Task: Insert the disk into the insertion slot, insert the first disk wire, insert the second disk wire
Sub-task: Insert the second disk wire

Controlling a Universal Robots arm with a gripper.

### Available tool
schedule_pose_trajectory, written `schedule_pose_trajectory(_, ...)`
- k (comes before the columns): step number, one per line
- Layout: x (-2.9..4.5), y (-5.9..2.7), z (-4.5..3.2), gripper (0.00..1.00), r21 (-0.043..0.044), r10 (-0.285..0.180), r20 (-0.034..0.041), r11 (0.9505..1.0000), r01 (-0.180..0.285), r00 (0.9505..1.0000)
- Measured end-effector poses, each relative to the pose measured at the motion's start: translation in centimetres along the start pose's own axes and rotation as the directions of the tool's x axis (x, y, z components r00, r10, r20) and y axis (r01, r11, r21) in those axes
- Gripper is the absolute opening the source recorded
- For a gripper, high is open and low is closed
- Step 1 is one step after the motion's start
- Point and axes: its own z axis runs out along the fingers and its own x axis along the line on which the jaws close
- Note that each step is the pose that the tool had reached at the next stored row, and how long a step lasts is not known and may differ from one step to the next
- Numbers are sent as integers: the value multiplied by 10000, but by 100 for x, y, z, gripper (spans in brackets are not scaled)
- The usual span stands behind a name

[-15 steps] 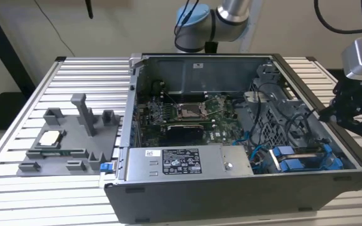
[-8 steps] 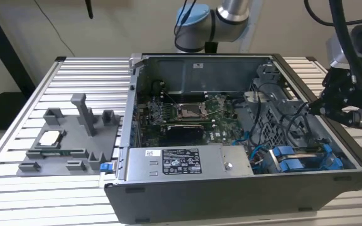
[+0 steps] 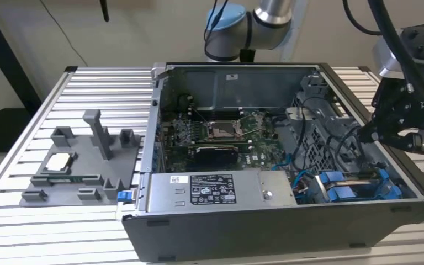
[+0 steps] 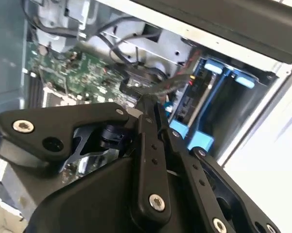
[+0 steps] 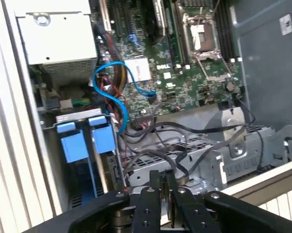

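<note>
The disk [image 3: 335, 190] sits on edge in its blue carrier [image 5: 103, 140] inside the insertion slot [image 3: 377, 185], at the case's front corner on the exterior view's right. Its circuit-board side [image 4: 186, 104] faces the motherboard. My gripper [image 3: 366, 132] hangs over the perforated cage near the case's right wall. Its fingers [image 5: 155, 191] are pressed together, shut on a black wire [image 4: 170, 85] that runs from the fingertips [image 4: 146, 104] towards the disk. More black wires [image 5: 184, 145] loop loosely over the cage just beyond the fingers.
The open dark case [image 3: 286, 232] lies on a slatted metal table [image 3: 94, 83]. A silver power-supply box [image 3: 220, 190] fills its front, beside the motherboard [image 3: 220, 132]. Blue cables [image 5: 119, 85] curl beside the drive bay. A grey fixture [image 3: 79, 165] stands on the table's left.
</note>
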Motion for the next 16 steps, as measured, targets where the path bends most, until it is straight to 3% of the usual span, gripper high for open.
schedule_pose_trajectory(1,0,2,0,16,0,-61,-169,10000,61,9998)
schedule_pose_trajectory(3,2,9,1,16,-16,-217,-430,9998,216,9988)
schedule_pose_trajectory(4,-5,18,4,16,-29,-292,-500,9996,291,9983)
schedule_pose_trajectory(7,-54,50,21,16,-61,-435,-584,9990,432,9973)
schedule_pose_trajectory(9,-87,82,34,16,-69,-466,-596,9989,463,9971)
schedule_pose_trajectory(13,-79,141,40,16,-89,-590,-756,9982,585,9954)
schedule_pose_trajectory(16,-74,146,50,16,-168,-784,-802,9969,773,9937)
